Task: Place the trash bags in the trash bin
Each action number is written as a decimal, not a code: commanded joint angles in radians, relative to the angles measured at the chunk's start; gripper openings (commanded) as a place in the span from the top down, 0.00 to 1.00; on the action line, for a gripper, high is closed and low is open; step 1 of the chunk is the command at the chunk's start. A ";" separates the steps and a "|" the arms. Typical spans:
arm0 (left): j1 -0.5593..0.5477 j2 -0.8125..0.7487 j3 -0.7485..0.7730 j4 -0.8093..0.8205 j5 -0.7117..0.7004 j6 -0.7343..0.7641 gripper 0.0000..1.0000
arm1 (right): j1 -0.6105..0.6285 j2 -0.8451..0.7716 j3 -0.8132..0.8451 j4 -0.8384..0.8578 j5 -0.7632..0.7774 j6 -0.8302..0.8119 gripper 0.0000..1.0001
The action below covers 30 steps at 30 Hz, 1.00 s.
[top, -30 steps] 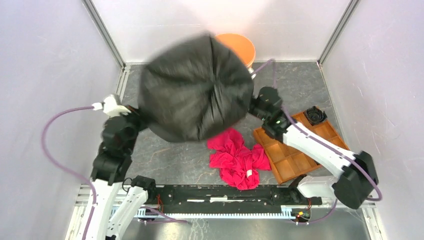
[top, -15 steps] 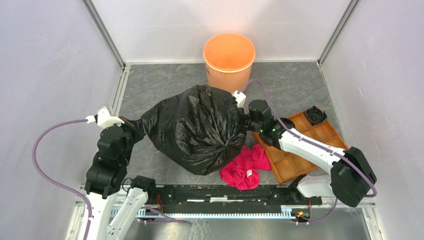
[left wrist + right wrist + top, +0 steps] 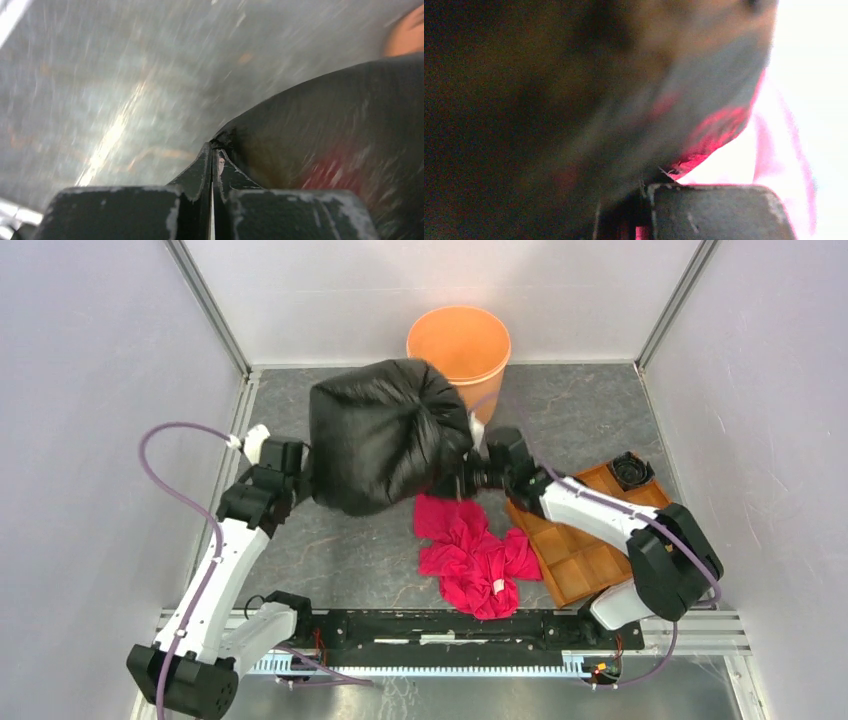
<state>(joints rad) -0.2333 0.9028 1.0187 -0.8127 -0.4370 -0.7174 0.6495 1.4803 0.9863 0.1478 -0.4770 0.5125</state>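
The black trash bag (image 3: 385, 435) billows, puffed with air, between my two grippers, held above the floor just in front of the orange trash bin (image 3: 459, 348). My left gripper (image 3: 298, 465) is shut on the bag's left edge; in the left wrist view the closed fingertips (image 3: 214, 150) pinch the black film (image 3: 325, 125). My right gripper (image 3: 462, 480) is shut on the bag's right edge; the right wrist view is blurred and mostly filled by dark bag (image 3: 524, 100). The bag overlaps the bin's near rim.
A red-pink cloth (image 3: 475, 555) lies crumpled on the grey floor near the middle. An orange-brown compartment tray (image 3: 590, 540) lies at the right with a black round part (image 3: 631, 471) in its far corner. Walls enclose the cell on three sides.
The bag has swung down and then back up toward the bin. Both grippers have moved down, still holding it. The left arm has stretched out.
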 commanded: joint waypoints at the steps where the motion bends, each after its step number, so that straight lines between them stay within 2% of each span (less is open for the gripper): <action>1: -0.001 -0.117 -0.072 -0.208 0.030 -0.164 0.98 | 0.028 -0.107 -0.217 -0.102 -0.114 -0.018 1.00; 3: -0.001 -0.202 -0.056 -0.181 0.061 -0.171 0.98 | 0.034 -0.190 -0.192 -0.210 -0.097 -0.103 1.00; 6: -0.001 -0.266 0.028 -0.093 0.108 -0.123 0.98 | 0.034 -0.296 -0.056 -0.329 -0.032 -0.192 1.00; 11: -0.001 -0.252 0.235 -0.008 0.155 -0.006 0.98 | 0.033 -0.380 0.115 -0.348 0.043 -0.272 1.00; 15: -0.001 -0.267 0.329 -0.007 0.163 0.064 0.98 | 0.033 -0.390 0.075 -0.348 0.090 -0.273 1.00; 19: -0.001 -0.296 0.343 0.028 0.248 0.123 0.98 | 0.033 -0.381 0.041 -0.314 0.074 -0.265 0.99; 21: -0.001 -0.297 0.342 0.090 0.337 0.140 0.98 | 0.034 -0.358 0.108 -0.319 0.040 -0.293 0.97; 24: -0.001 -0.273 0.326 0.257 0.589 0.133 0.98 | 0.034 -0.338 0.172 -0.322 0.044 -0.305 0.97; 27: -0.001 -0.208 0.302 0.411 0.799 0.060 0.98 | 0.034 -0.345 0.153 -0.253 0.040 -0.259 0.95; 30: -0.001 -0.123 0.277 0.508 0.925 0.003 0.98 | 0.034 -0.341 0.118 -0.186 0.055 -0.198 0.93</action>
<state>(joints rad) -0.2344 0.6739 1.3331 -0.5213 0.2073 -0.6571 0.6846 1.1580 1.0790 -0.1696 -0.4259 0.2531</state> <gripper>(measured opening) 0.027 0.064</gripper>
